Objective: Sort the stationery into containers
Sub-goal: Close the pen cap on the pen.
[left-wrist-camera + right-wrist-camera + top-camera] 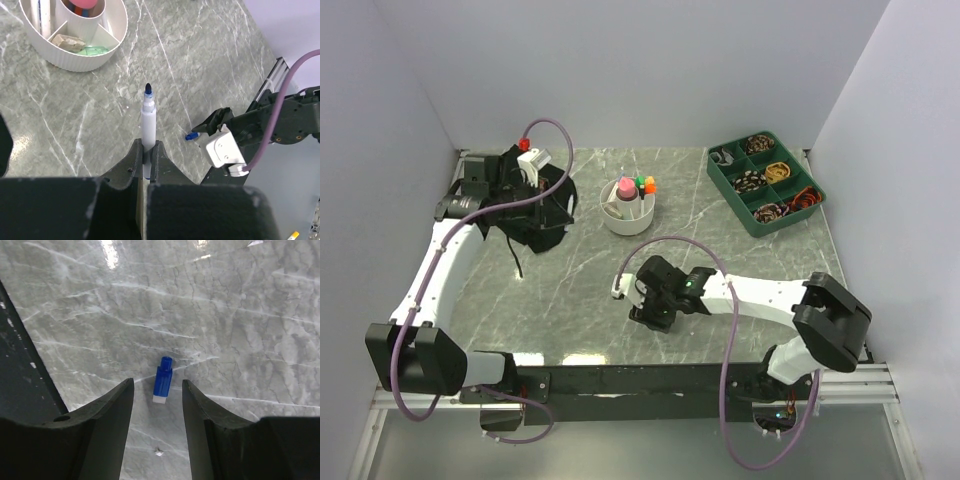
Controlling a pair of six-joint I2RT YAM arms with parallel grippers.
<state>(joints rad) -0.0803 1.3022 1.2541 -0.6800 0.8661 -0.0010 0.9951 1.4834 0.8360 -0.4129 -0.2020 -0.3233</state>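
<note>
Marbled grey tabletop is carrying the blue cap, which is lying flat between the tips of your right fingers; they are standing open, not touching it. You should be centring and lowering before closing across its narrow sides. Your left fingers are gripping the uncapped white pen

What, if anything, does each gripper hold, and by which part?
The left gripper is shut on an uncapped white marker, pinching its barrel, with the blue tip pointing away. The right gripper holds nothing: it is open over a blue cap lying on the table.
</note>
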